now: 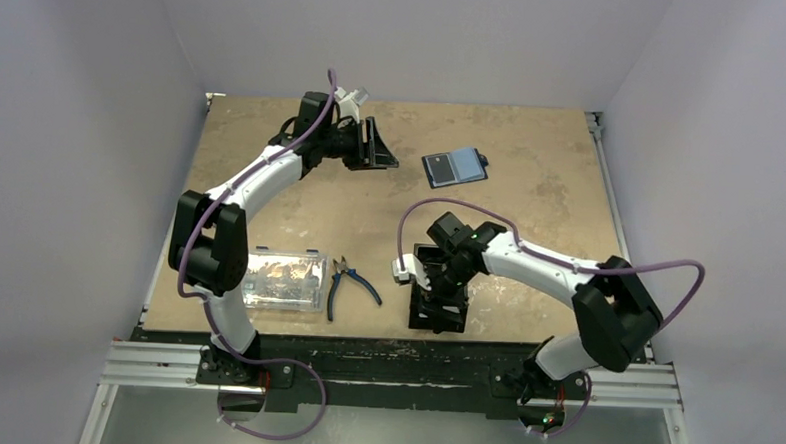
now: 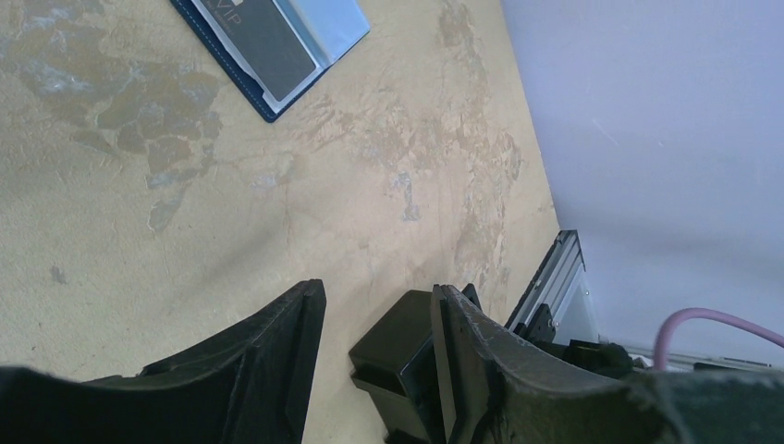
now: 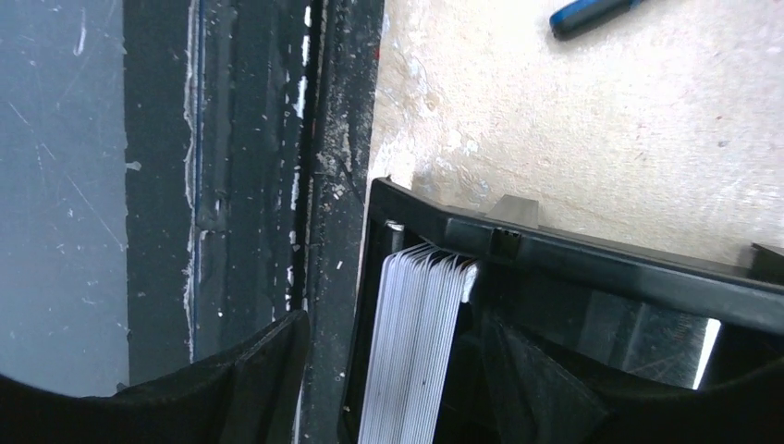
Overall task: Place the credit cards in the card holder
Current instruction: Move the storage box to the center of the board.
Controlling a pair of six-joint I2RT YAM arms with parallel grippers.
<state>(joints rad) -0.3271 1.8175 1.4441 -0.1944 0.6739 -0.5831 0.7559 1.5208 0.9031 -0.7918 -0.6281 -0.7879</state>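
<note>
Both apart: left fingers point(image 2: 268, 370) over table point(image 2: 277, 231), right fingers point(image 3: 250, 379) straddling cards point(image 3: 416, 351) and tray point(image 3: 601, 264) wall.

the only lettering that can be read is in the left wrist view: pale capitals spelling "vip", printed on a dark grey card point(image 2: 268, 48) that sits in the open card holder point(image 2: 325, 26). the word runs slantwise near the top edge of the view, and whatever is printed beyond it is cut off by the frame. in the right wrist view the credit cards point(image 3: 416, 351) stand in the black tray point(image 3: 555, 254) edge-on, so their faces and any print are hidden. from above, the holder is too small for its marks to be made out.
</note>
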